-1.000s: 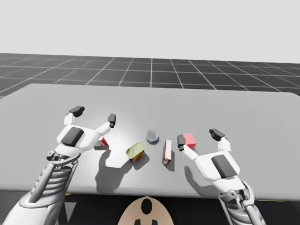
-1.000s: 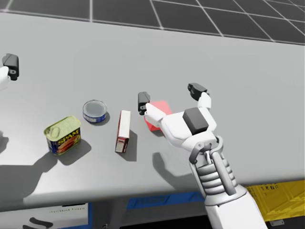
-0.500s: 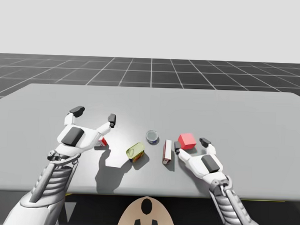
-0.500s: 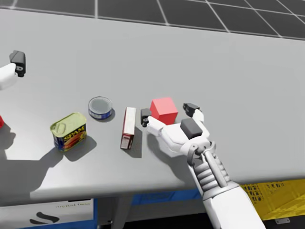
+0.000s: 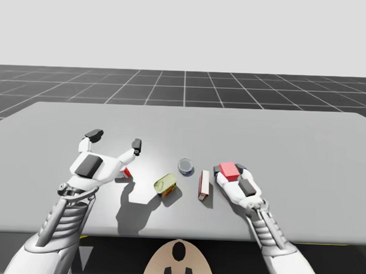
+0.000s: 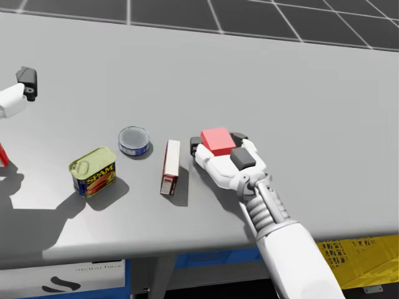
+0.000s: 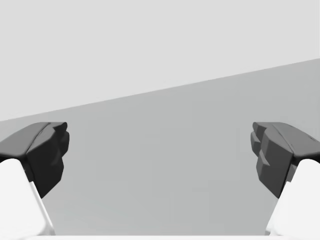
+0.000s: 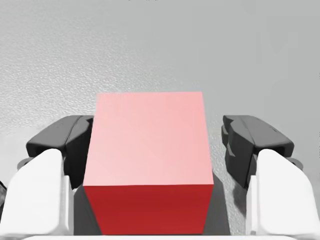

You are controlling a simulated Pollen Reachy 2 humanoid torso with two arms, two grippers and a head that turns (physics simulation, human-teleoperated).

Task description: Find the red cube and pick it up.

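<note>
My right pincer (image 8: 159,136) has moved. A moment ago it was spread wide and partly over the red cube (image 6: 217,141). Then it pulled back to the near side of the cube and got narrower. Now it has slid forward, and the cube sits right between its two fingers (image 8: 62,140). My head has turned a little too, so the head view has shifted. The things on the bench (image 5: 303,147) did not move.

This is good for the job. The cube is found and the pincer is lined up on it. I think the next step is to squeeze and then lift.

The pincer is not clamped yet. One finger looks to be touching a side of the cube, but the other has a thin gap beside it. So the fingers are apart, with the cube between them. The cube rests flat on the near half of the bench, right of the middle. Just left of it lies a thin red and white box (image 6: 169,166). Far off to the left, my left pincer (image 5: 115,140) hangs above the bench, fingers wide apart, holding nothing.
</note>
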